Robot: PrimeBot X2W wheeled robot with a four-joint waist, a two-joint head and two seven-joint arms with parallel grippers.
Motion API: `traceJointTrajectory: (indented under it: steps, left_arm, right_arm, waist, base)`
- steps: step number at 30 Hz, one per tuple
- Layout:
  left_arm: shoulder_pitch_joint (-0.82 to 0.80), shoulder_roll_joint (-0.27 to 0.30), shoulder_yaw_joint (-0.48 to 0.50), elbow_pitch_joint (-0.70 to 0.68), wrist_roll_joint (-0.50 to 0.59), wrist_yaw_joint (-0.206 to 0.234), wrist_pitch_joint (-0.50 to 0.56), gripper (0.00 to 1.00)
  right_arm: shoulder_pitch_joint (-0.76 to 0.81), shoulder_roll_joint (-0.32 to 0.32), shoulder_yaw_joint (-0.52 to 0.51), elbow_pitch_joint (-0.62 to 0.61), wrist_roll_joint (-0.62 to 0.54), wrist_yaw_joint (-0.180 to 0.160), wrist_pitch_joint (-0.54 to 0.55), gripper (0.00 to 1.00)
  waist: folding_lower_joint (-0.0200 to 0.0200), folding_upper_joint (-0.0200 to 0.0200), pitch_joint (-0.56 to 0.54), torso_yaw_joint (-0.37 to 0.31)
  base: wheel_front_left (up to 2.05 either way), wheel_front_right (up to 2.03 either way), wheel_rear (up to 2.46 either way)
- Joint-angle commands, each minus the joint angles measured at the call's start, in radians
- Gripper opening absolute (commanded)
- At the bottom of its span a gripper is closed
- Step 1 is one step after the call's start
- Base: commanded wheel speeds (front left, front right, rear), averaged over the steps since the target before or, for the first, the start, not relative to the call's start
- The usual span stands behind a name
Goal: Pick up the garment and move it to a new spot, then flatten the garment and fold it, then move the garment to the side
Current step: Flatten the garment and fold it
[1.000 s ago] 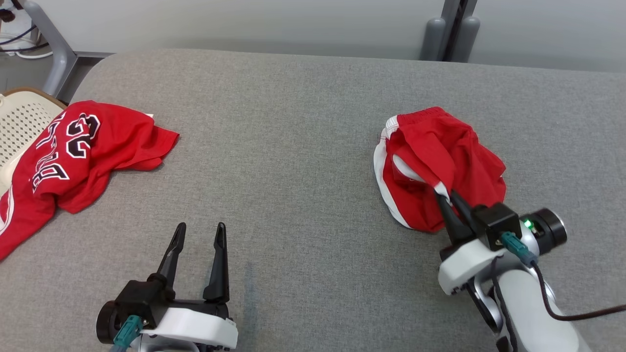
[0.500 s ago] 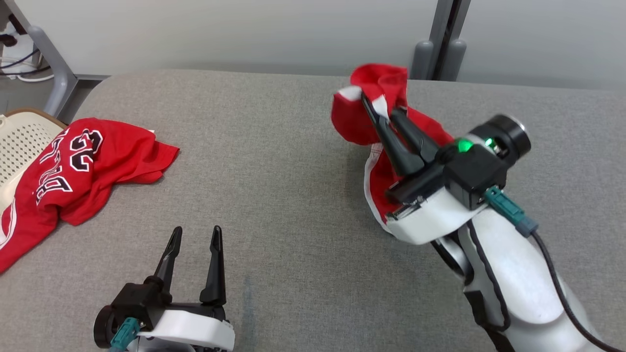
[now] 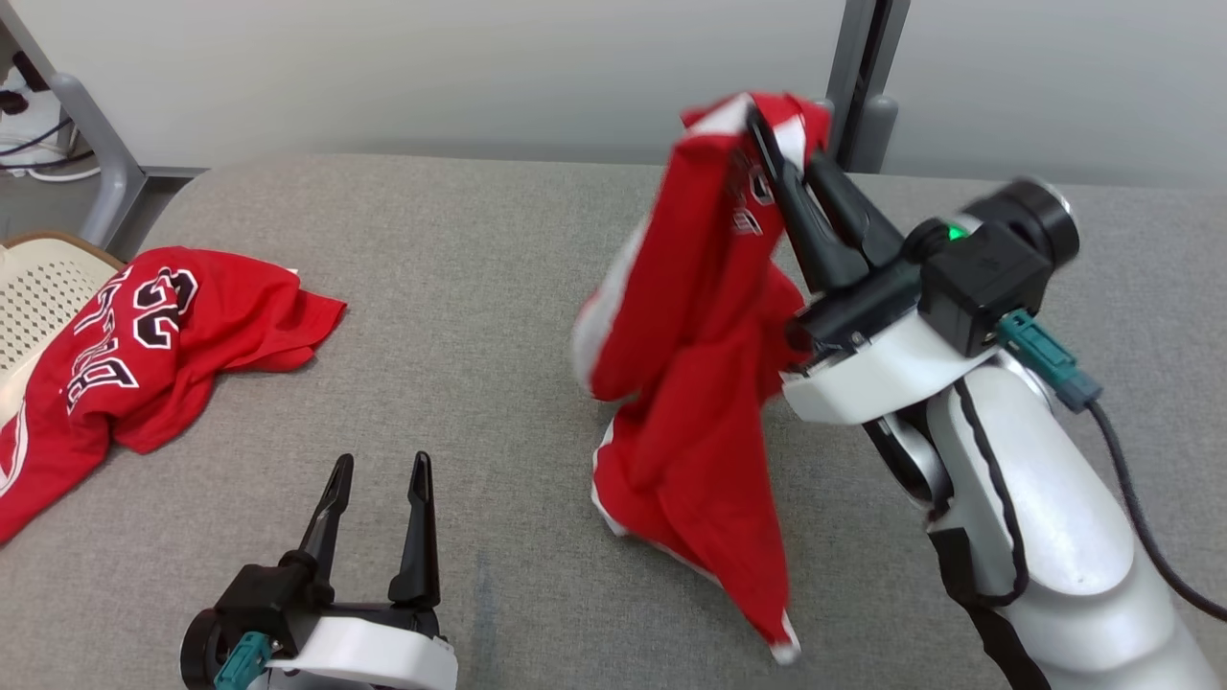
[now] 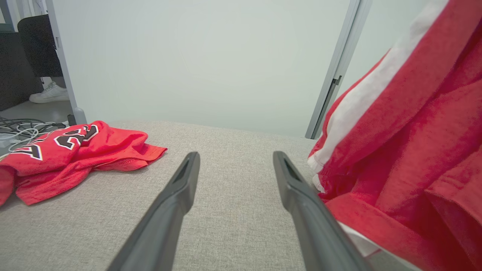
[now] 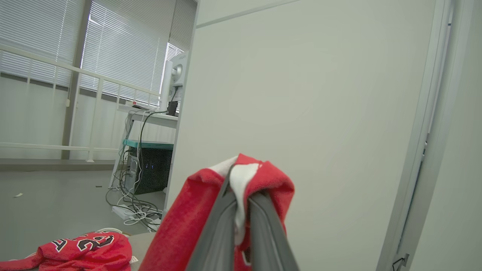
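The garment (image 3: 690, 383) is a pair of red shorts with white side stripes. It hangs from my right gripper (image 3: 767, 129), which is shut on its top edge, raised high over the grey table (image 3: 479, 287). Its lower end trails down to the cloth surface at the middle right. The right wrist view shows the fingers pinching red and white fabric (image 5: 241, 180). My left gripper (image 3: 379, 470) stands open low at the front left, with nothing between its fingers. In the left wrist view the hanging garment (image 4: 406, 150) is close to the right of my left gripper (image 4: 233, 158).
A second red garment, a jersey with black and white lettering (image 3: 144, 335), lies crumpled at the table's left edge, partly over a cream perforated basket (image 3: 38, 278). A grey post (image 3: 863, 86) and wall stand behind the table. A person's foot (image 4: 49, 94) shows far left.
My right gripper has risen from the table and moved left, lifting the shorts from a heap until they hang down. The head camera has tilted up. The left gripper has stayed open.
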Motion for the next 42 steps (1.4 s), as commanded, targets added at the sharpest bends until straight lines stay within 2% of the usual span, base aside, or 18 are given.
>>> traceJointTrajectory:
  steps: [1,5,8,14,19,21,22,23,24,25,30,34,38,42]
  left_arm:
    - [-0.006,0.004,0.003,-0.008,0.002,0.004,-0.002,1.00]
    - [-0.024,0.004,0.001,-0.014,-0.001,0.005,-0.002,1.00]
    - [-0.034,0.003,-0.001,-0.018,0.000,0.006,-0.002,1.00]
    - [-0.048,0.004,0.004,-0.020,0.001,0.006,-0.002,1.00]
    - [-0.054,0.004,0.003,-0.020,0.004,0.005,-0.002,1.00]
    - [-0.057,0.004,0.001,-0.019,0.004,0.003,-0.002,1.00]
    - [-0.059,0.004,0.000,-0.018,0.005,0.002,-0.002,1.00]
    - [-0.061,0.004,-0.001,-0.017,0.006,0.001,-0.002,1.00]
    - [-0.063,0.004,-0.001,-0.017,0.006,0.000,-0.002,1.00]
    - [-0.065,0.004,0.000,-0.017,0.007,0.000,-0.002,1.00]
    - [-0.068,0.004,0.007,-0.017,0.014,-0.003,-0.002,1.00]
    - [-0.066,0.004,0.010,-0.016,0.017,-0.004,-0.002,1.00]
    - [-0.057,0.004,0.013,-0.012,0.020,-0.008,-0.002,1.00]
    - [-0.046,0.004,0.011,-0.008,0.019,-0.007,-0.002,1.00]
  right_arm:
    - [0.036,-0.007,-0.030,0.065,-0.019,0.000,0.001,0.00]
    - [0.074,-0.007,-0.114,0.203,-0.059,0.000,0.000,0.00]
    - [0.096,-0.034,-0.191,0.279,-0.092,0.000,0.000,0.00]
    - [0.120,-0.087,-0.351,0.356,-0.134,0.000,0.000,0.00]
    - [0.122,-0.109,-0.444,0.408,-0.172,0.000,0.000,0.00]
    - [0.132,-0.113,-0.449,0.441,-0.191,0.000,0.000,0.29]
    - [0.133,-0.115,-0.453,0.453,-0.198,0.000,0.000,0.36]
    - [0.132,-0.119,-0.456,0.461,-0.202,0.000,0.000,0.70]
    - [0.133,-0.122,-0.460,0.466,-0.206,0.000,0.000,0.70]
    - [0.134,-0.123,-0.466,0.469,-0.206,0.000,0.000,1.00]
    - [0.154,-0.118,-0.484,0.444,-0.197,0.000,0.000,1.00]
    - [0.184,-0.101,-0.469,0.376,-0.172,0.000,0.000,1.00]
    - [0.240,-0.082,-0.391,0.283,-0.143,0.000,0.000,1.00]
    - [0.335,-0.065,-0.269,0.198,-0.111,0.000,0.000,1.00]
  waist:
    - [0.0000,0.0000,0.014,-0.003]
    - [0.0000,0.0000,0.041,-0.004]
    - [0.0000,0.0000,0.059,-0.005]
    - [0.0000,0.0000,0.084,-0.016]
    - [0.0000,0.0000,0.098,-0.029]
    - [0.0000,0.0000,0.101,-0.032]
    - [0.0000,0.0000,0.102,-0.033]
    - [0.0000,0.0000,0.104,-0.034]
    - [0.0000,0.0000,0.105,-0.036]
    - [0.0000,0.0000,0.107,-0.038]
    - [0.0000,0.0000,0.107,-0.053]
    - [0.0000,0.0000,0.101,-0.070]
    - [0.0000,0.0000,0.091,-0.087]
    - [0.0000,0.0000,0.075,-0.096]
  base:
    - [0.00,0.00,0.00]
    - [0.00,0.00,0.00]
    - [0.00,0.00,0.00]
    - [0.00,0.00,0.00]
    - [0.00,0.00,0.00]
    - [0.00,0.00,0.00]
    - [0.00,0.00,0.00]
    - [0.00,0.00,0.00]
    - [0.00,0.00,0.00]
    - [0.00,0.00,0.00]
    - [0.00,0.00,0.00]
    - [0.00,0.00,0.00]
    - [0.00,0.00,0.00]
    - [0.00,0.00,0.00]
